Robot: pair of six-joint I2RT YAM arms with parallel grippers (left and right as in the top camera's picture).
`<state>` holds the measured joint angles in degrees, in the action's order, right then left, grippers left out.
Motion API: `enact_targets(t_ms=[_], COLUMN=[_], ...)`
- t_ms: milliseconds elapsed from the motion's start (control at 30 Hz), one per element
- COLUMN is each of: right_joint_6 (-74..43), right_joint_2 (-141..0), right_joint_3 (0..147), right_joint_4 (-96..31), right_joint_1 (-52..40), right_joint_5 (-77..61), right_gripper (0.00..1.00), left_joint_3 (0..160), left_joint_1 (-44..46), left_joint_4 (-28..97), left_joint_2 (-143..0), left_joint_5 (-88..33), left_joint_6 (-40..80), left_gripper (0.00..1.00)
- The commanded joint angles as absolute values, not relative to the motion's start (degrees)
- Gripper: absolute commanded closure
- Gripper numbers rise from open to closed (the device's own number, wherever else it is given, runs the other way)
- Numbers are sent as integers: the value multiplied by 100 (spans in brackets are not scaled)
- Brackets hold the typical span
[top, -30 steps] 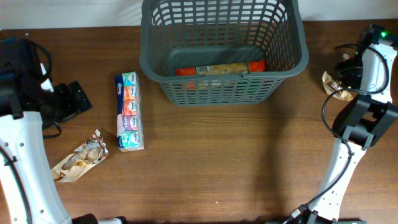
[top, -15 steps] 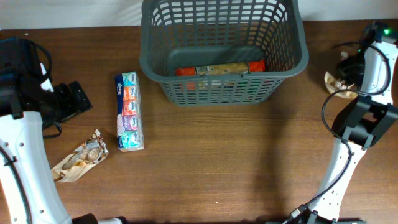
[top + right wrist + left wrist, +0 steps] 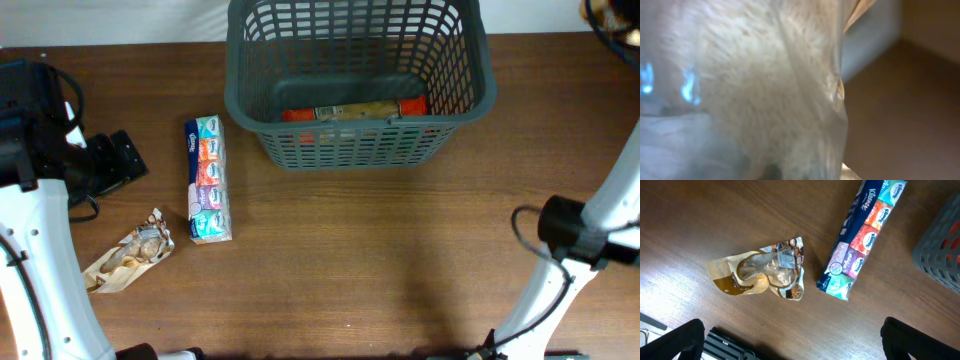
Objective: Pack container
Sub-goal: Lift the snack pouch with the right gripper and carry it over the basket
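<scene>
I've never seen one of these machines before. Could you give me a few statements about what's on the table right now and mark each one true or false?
1. The grey basket already holds a long packet. True.
2. The Kleenex tissue pack is inside the basket. False: it lies on the table, left of the basket.
3. A crumpled snack bag lies on the table near the tissue pack. True.
4. The left gripper is clutching the snack bag. False: it is open and empty, and the bag lies apart from it.
5. The right wrist camera shows the whole table. False: clear plastic wrapping close to the lens fills most of its view.
</scene>
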<state>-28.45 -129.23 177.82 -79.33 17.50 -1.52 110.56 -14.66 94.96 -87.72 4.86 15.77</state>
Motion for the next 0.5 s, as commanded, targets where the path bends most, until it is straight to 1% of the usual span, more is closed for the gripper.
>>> enact_targets(t_ms=[0, 100, 167, 267, 367, 467], right_joint_6=[-2012, -1417, -917, 440, 1546, 2259], right_joint_2=[-12383, -12274, -12276, -12339, -12392, -12414], right_joint_3=[17996, 17996, 17989, 17891, 17699, 17340], right_joint_4=[-7513, -7360, -7415, -7620, -7800, -7832], right_joint_1=[1098, 541, 169, -408, -797, -1004], right_joint_5=[-1535, -1933, -1953, -1953, -1951, -1953], right_gripper=[96, 96, 96, 96, 96, 96], left_joint_3=[11050, 11050, 11050, 11050, 11050, 11050], left_joint_1=[-1496, -1496, -1496, -1496, -1496, -1496], left_joint_4=[9500, 9500, 9500, 9500, 9500, 9500], left_joint_2=[-8792, -8792, -8792, -8792, -8792, -8792], left_joint_5=[471, 471, 471, 471, 471, 471], left_joint_6=[1492, 1492, 1492, 1492, 1492, 1492], left_gripper=[1, 1, 1, 1, 1, 1])
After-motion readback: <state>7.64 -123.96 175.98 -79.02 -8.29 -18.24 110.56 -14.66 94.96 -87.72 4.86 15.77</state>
